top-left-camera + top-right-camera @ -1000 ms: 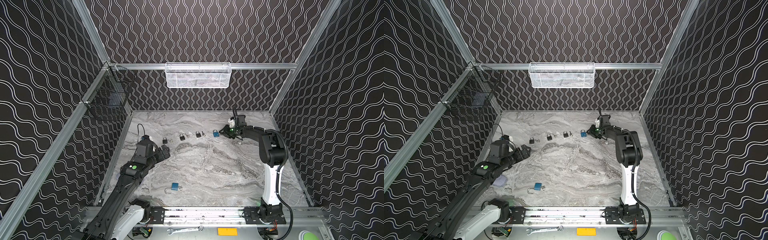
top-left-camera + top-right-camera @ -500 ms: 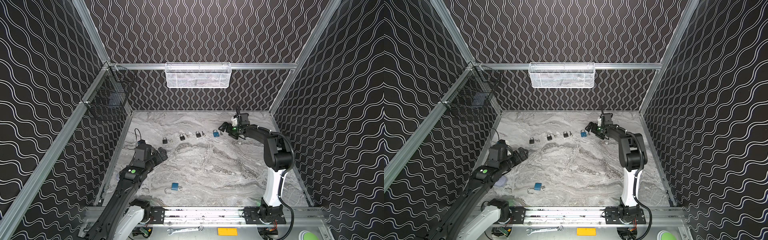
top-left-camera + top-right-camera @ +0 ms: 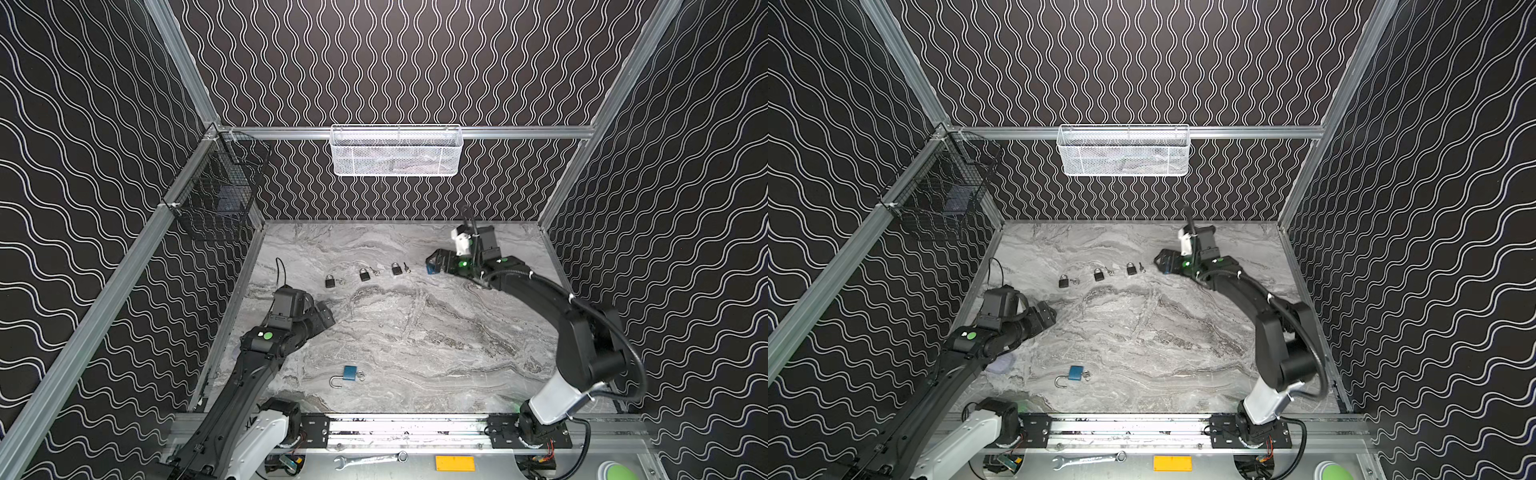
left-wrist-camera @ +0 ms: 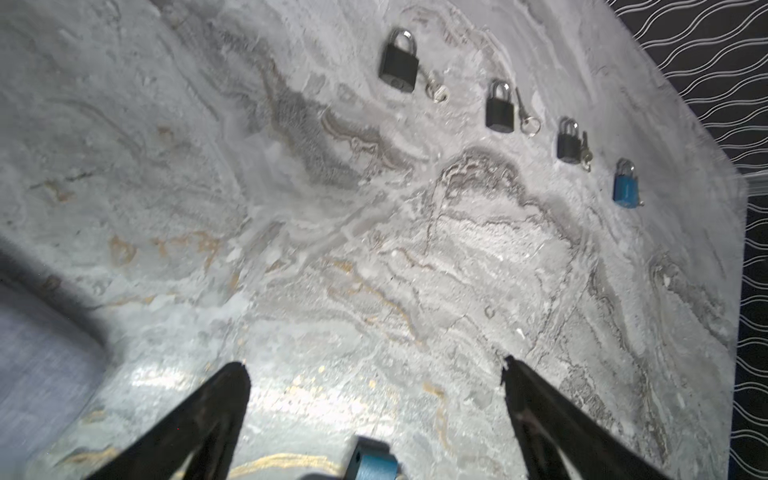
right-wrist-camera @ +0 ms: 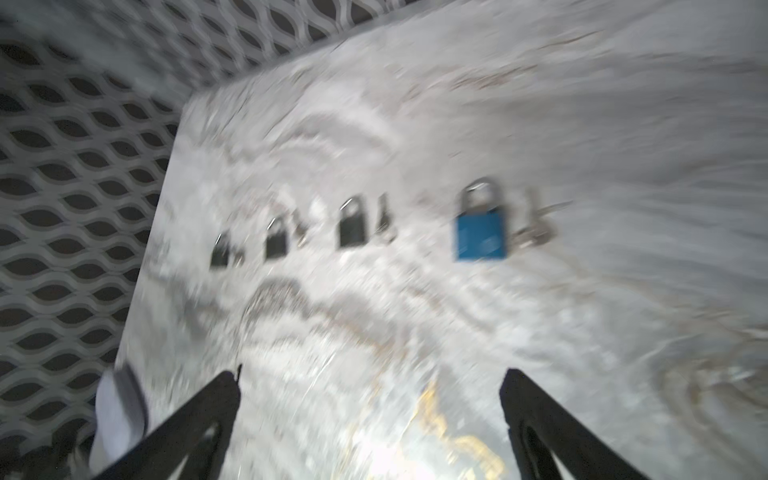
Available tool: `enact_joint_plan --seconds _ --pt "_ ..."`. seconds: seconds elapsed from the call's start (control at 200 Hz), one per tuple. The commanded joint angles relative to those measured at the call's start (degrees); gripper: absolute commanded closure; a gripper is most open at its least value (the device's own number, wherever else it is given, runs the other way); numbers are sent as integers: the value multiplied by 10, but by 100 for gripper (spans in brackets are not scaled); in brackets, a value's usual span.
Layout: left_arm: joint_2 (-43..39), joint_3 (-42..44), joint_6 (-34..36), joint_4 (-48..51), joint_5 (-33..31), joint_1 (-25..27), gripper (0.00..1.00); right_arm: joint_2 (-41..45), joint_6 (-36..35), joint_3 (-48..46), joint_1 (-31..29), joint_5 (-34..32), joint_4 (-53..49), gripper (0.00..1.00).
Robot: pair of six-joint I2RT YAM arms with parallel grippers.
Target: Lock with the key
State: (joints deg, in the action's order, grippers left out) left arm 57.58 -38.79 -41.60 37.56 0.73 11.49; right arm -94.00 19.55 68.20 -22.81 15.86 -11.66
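While left gripper (image 4: pixel 374 370) and right gripper (image 5: pixel 370 374) stand spread, empty, white basket (image 3: pixel 395 151), contents unclear, black basket (image 3: pixel 208 174) holding dark item (image 3: pixel 230 203).

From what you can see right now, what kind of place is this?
Probably a robot test cell: patterned walls in an aluminium frame, two arms bolted to a base rail, and padlocks laid out in a row.
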Motion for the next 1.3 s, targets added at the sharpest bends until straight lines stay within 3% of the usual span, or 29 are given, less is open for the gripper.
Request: enact_joint_plan --seconds 0.0,0.16,0.355,0.656,0.871,1.296 --pt "-19 6 -15 27 8 -1 1 38 -69 -31 -61 -33 -28 0" --pt "-50 12 -37 56 10 -2 1 58 -115 -64 -176 -68 -52 0" --pt "-81 18 -47 86 1 -5 1 5 -149 -51 -323 -143 -68 0" --pt "-124 -9 -59 162 -11 -16 1 -106 -179 6 -458 -190 -60 8" --pt "-160 -5 -101 203 -35 -21 1 -129 -199 -1 -510 -226 -15 11" --pt "-160 -3 -122 214 -46 -27 1 -144 -251 -21 -521 -236 70 15"
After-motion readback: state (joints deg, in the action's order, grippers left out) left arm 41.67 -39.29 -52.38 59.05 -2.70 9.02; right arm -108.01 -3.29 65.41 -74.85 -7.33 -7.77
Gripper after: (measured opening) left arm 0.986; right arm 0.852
